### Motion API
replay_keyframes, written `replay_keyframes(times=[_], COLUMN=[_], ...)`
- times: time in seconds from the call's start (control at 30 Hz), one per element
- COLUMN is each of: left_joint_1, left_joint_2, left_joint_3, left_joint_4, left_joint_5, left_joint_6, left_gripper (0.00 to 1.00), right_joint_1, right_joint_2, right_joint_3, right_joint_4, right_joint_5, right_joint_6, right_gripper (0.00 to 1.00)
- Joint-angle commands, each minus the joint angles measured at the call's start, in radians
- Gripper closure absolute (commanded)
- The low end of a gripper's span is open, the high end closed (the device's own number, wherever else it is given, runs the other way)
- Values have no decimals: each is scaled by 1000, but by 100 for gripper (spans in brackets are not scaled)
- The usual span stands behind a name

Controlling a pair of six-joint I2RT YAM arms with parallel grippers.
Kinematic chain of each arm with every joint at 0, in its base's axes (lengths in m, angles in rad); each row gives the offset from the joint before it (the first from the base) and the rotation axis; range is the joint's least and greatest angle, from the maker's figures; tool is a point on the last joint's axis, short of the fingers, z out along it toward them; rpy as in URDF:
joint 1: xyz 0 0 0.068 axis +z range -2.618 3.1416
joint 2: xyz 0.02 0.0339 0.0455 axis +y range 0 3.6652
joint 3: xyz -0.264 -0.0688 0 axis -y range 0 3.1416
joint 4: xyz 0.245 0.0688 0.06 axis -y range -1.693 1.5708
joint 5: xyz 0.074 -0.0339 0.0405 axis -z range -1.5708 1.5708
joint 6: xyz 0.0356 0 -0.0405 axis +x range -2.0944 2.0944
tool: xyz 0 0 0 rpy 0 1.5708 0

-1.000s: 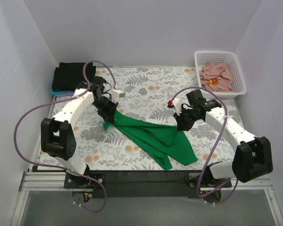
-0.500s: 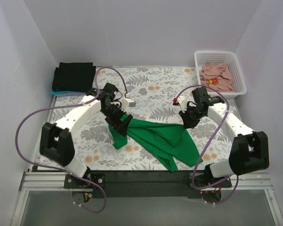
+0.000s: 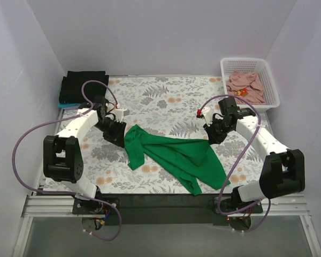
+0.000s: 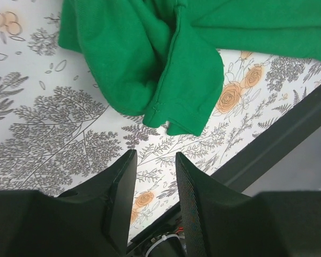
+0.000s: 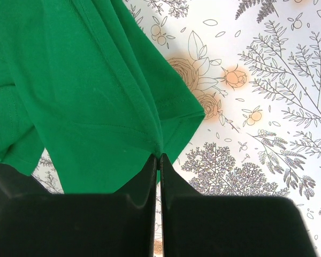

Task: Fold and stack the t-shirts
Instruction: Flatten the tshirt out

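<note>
A bright green t-shirt (image 3: 176, 155) lies crumpled across the middle of the floral table. My left gripper (image 3: 116, 138) is open and empty just left of the shirt's left end; the left wrist view shows a green sleeve (image 4: 150, 64) lying ahead of its fingers (image 4: 120, 198). My right gripper (image 3: 213, 140) is shut on the shirt's right edge; the right wrist view shows green cloth (image 5: 85, 96) pinched at the fingertips (image 5: 150, 171). A folded black shirt (image 3: 84, 87) lies on a light blue one (image 3: 65, 105) at the back left. A dusty pink shirt (image 3: 245, 85) lies in the basket.
A white lattice basket (image 3: 270, 88) stands at the back right corner. White walls close in the table on the left, back and right. The table's dark front rail (image 3: 166, 201) runs along the near edge, between the arm bases.
My left gripper has let go of the green shirt and drawn back to the left. The shirt's left end has dropped onto the table. My right gripper has stayed almost still, holding the cloth.
</note>
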Motion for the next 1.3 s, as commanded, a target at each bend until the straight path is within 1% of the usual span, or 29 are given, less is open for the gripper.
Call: replay_keyframes(times=[0.0, 0.13, 0.2, 0.37, 0.57, 0.6, 0.7, 0.83, 1.0, 1.07, 1.27], left_joint_1=[-13, -13, -15, -35, -67, -71, -84, -84, -84, -84, -88], left_joint_2=[-4, 6, 20, 66, 101, 101, 109, 115, 129, 138, 152], left_joint_3=[-27, -59, -38, -10, -4, -4, 2, 19, 65, 88, 113], left_joint_4=[14, 64, 70, 82, 97, 102, 122, 139, 120, 113, 64], left_joint_5=[42, 37, 80, 101, 80, 71, 33, -56, -115, -115, -40], left_joint_6=[-17, -49, -70, -84, -80, -86, -104, -123, -110, -103, -80], left_gripper=[66, 66, 65, 66, 69, 75, 77, 75, 70, 69, 70], right_joint_1=[-7, -7, -7, -7, -7, -7, -7, -7, -8, -7, -8], right_joint_2=[-5, -2, -2, -1, -2, -1, 7, 2, 1, 4, 4], right_joint_3=[38, 36, 35, 28, 22, 21, 16, 10, 5, 5, 11], right_joint_4=[-23, -25, -25, -25, -25, -25, -26, -28, -28, -28, -28], right_joint_5=[-3, -10, -12, -10, -12, -12, -13, -21, -29, -32, -26], right_joint_6=[-5, 1, 1, 0, 1, 1, 3, 3, 3, 3, -2], right_gripper=[99, 99, 99, 99, 99, 99, 99, 99, 99, 99, 99])
